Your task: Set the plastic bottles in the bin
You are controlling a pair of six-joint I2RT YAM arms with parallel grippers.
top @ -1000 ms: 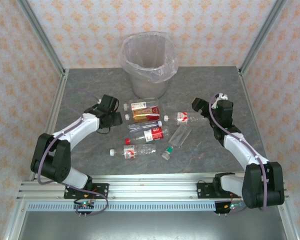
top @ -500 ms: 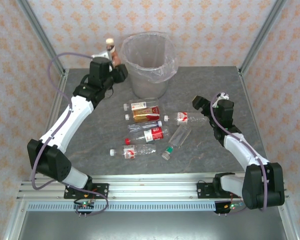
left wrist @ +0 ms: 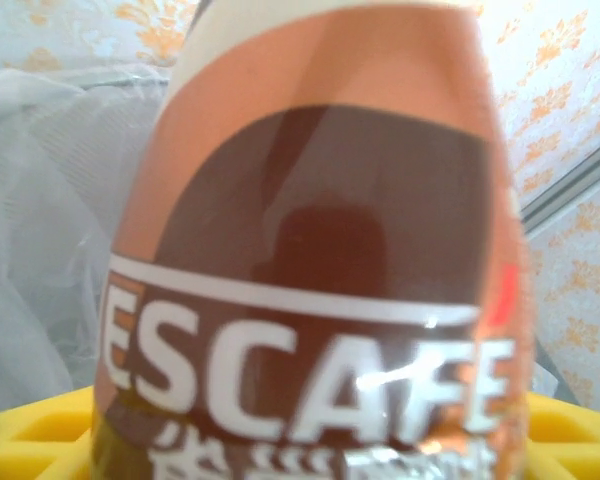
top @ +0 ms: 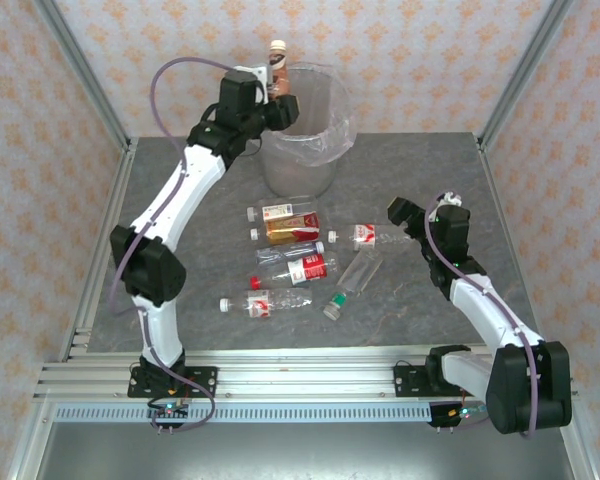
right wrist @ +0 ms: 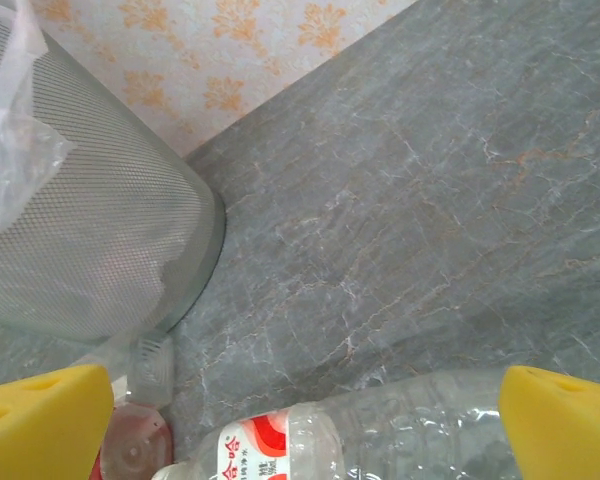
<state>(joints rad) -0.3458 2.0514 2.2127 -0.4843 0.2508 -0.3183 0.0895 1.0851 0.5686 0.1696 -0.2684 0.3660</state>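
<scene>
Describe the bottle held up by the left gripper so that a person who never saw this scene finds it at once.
Find the bin at the far side of the table. Beside its left rim, the left gripper holds one bottle in the air, white cap up. Unlike the clear bottles lying on the table, it wears a brown and orange label with white letters.
</scene>
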